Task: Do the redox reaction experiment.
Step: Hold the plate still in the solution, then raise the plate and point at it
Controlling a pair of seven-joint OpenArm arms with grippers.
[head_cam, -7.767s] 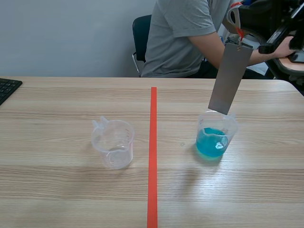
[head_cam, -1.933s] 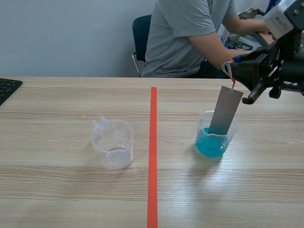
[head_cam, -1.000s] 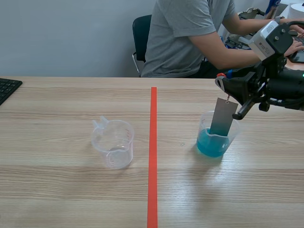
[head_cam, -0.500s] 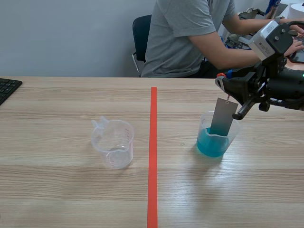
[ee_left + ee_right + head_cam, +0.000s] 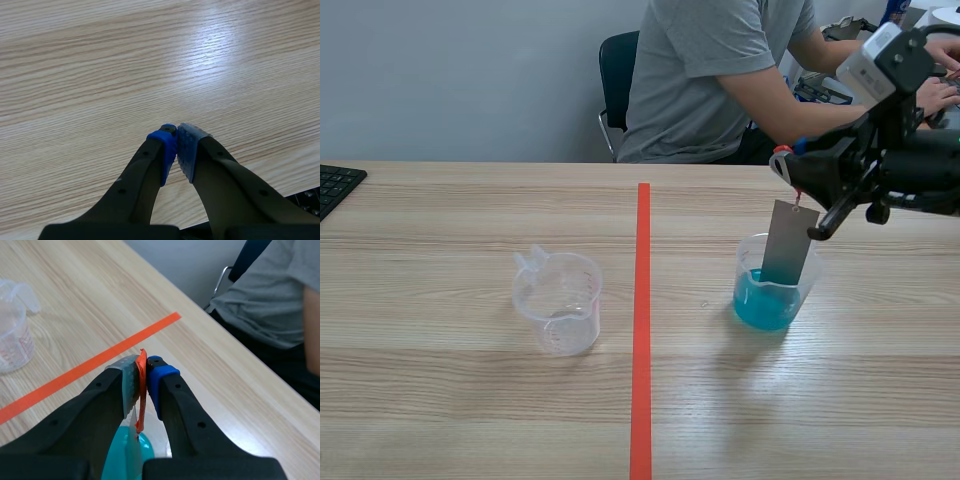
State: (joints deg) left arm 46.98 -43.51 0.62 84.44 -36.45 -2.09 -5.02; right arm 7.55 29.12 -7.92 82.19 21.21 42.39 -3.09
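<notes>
Hanging from the right gripper (image 5: 788, 172), the grey metal strip (image 5: 787, 243) stood slightly tilted, its lower end down in the blue liquid of the right-hand beaker (image 5: 772, 298). The empty beaker (image 5: 558, 302) sat well apart, across the tape line (image 5: 642, 320). A person (image 5: 720, 80) sat behind the table (image 5: 440, 400).

Left wrist view: the left gripper (image 5: 176, 150) had its pads pressed together on nothing, above bare wood.

Right wrist view: the right gripper's pads pinched the orange loop (image 5: 141, 390), with the strip and blue liquid directly beneath.
</notes>
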